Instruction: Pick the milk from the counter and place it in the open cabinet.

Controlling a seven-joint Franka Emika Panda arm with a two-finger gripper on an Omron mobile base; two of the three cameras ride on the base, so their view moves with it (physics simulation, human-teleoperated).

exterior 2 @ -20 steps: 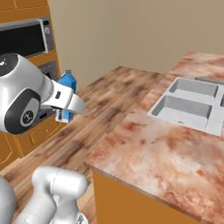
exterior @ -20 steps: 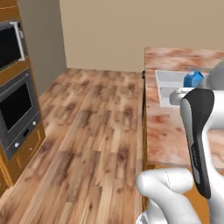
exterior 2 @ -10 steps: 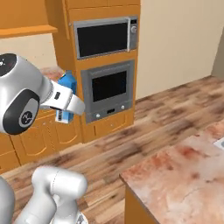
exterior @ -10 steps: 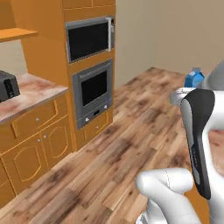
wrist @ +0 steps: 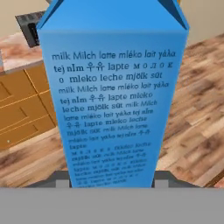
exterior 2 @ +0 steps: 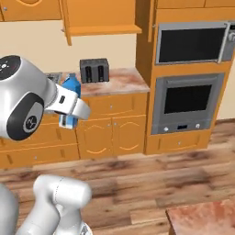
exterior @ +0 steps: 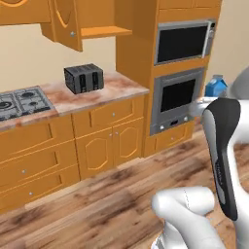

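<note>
Milk is off the bench and up in the air, so the pick is done as far as I can judge. What's left is the carry and the drop-off.

From the left base view I see the carton's gabled top poking up at the right, above the arm, in front of the oven. Up top left is the cabinet, door swung out, bare shelf showing. It sits above the bench with the toaster and the hob. Milk is well apart from that shelf, so I've got a fair bit of travel ahead.

Right base view: milk upright at the left, hanging in front of the lower drawers, with the claw wrapped across its middle. The shelf is above and a bit right of it here, toaster in between height-wise.

Hand view: carton face dead centre and very close, label text running down it, and the dark fingertips peek out hugging either side at the bottom. So the claw is clamped on the milk, and the grip looks square to me.

My guess is the lift up to shelf height is the tricky bit, since that open door sticks out at the shelf's left side.
</note>
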